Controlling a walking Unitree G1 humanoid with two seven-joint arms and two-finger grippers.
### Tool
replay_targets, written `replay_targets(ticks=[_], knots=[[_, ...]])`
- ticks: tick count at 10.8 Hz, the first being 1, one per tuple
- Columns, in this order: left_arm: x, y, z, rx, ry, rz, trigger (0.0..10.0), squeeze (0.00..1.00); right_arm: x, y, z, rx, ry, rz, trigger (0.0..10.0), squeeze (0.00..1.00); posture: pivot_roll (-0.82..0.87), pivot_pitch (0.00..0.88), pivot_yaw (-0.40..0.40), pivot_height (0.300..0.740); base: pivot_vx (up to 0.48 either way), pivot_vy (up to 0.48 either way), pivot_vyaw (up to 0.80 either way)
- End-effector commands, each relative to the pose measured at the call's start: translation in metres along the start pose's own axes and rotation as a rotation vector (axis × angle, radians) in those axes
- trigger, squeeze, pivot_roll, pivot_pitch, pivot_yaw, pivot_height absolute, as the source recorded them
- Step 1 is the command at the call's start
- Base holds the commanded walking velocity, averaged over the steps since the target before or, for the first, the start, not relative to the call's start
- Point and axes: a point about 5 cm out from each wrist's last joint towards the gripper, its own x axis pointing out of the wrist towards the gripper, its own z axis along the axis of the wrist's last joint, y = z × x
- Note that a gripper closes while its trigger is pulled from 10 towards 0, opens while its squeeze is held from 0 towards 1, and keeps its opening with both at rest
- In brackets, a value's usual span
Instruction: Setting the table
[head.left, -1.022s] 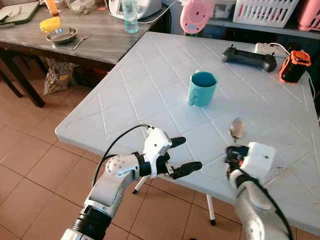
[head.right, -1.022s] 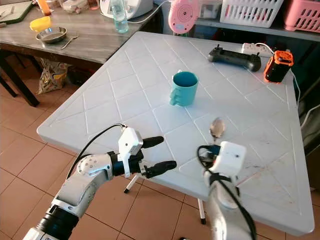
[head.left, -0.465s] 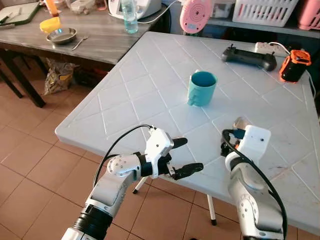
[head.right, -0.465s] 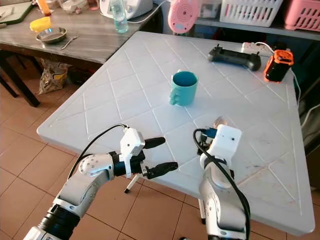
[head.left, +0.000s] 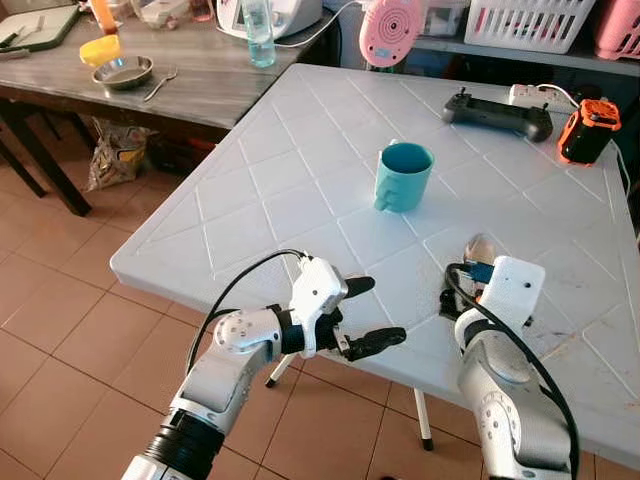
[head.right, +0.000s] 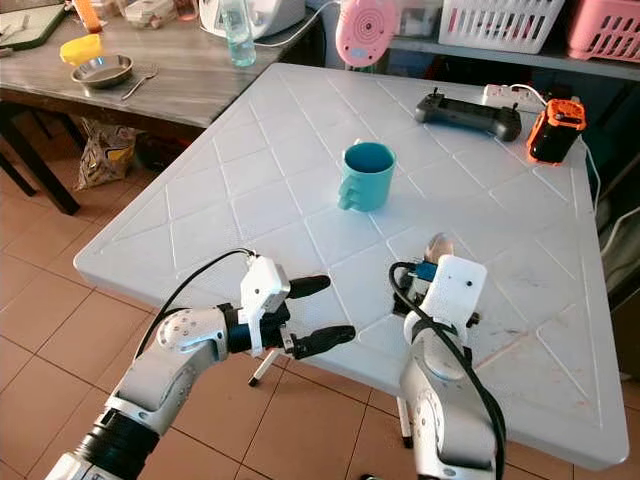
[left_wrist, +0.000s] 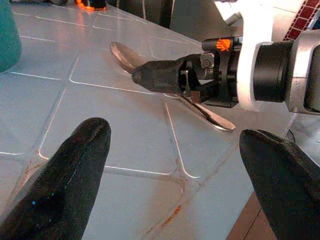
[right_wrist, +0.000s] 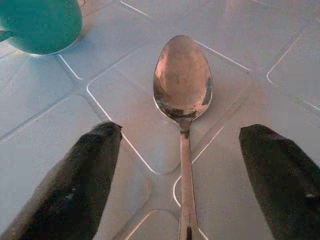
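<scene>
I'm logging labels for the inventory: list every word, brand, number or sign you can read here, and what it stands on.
No text can be read.
Water bottle: label too blurred to read.
Orange and black device: no markings can be made out.
Black controller: no print can be made out.
Teal mug and spoon: plain, no lettering.

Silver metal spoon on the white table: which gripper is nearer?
Right. The right gripper straddles the silver metal spoon, fingers open; the left gripper hovers off the table's near edge.
</scene>
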Motion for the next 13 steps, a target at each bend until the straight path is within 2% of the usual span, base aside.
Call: replay_targets(ticks=[1,3,4,5,6,7,8,9,13], knots=[[0.001,0.000,0.001,0.019,0.009,-0.021,10.0,0.00,-0.006,0.015,-0.010,0.057,0.053,0.025,10.0,1.00,-0.05,0.126,0.074,0.740,0.000,0.000,0.00],[0.002,-0.001,0.001,0.018,0.010,-0.027,10.0,0.00,-0.005,0.015,-0.016,0.073,0.085,0.032,10.0,1.00,-0.05,0.130,0.076,0.740,0.000,0.000,0.00],[0.002,-0.002,0.001,0.016,0.011,-0.029,10.0,0.00,-0.002,0.015,-0.018,0.068,0.092,0.034,10.0,0.91,-0.05,0.132,0.076,0.740,0.000,0.000,0.00],[0.001,-0.002,0.001,0.016,0.012,-0.030,10.0,0.00,0.000,0.017,-0.018,0.070,0.093,0.035,10.0,0.52,-0.05,0.133,0.076,0.740,0.000,0.000,0.00],[0.001,-0.002,0.001,0.014,0.012,-0.031,10.0,0.00,0.003,0.019,-0.017,0.083,0.097,0.027,10.0,0.00,-0.05,0.133,0.076,0.740,0.000,0.000,0.00],[0.001,-0.002,0.001,0.014,0.012,-0.031,10.0,0.00,0.004,0.021,-0.016,0.082,0.098,0.028,10.0,0.00,-0.05,0.134,0.075,0.740,0.000,0.000,0.00],[0.001,-0.003,0.001,0.012,0.013,-0.032,10.0,0.00,0.005,0.027,-0.017,0.096,0.110,0.032,3.0,0.00,-0.05,0.134,0.075,0.740,0.000,0.000,0.00],[0.001,-0.003,0.000,0.011,0.013,-0.033,10.0,0.00,0.005,0.031,-0.019,0.115,0.119,0.031,0.0,0.00,-0.05,0.133,0.074,0.740,0.000,0.000,0.00],[0.001,-0.003,-0.001,0.008,0.018,-0.036,10.0,0.00,0.003,0.031,-0.026,0.117,0.153,0.023,0.0,0.00,-0.05,0.133,0.073,0.740,0.000,0.000,0.00]])
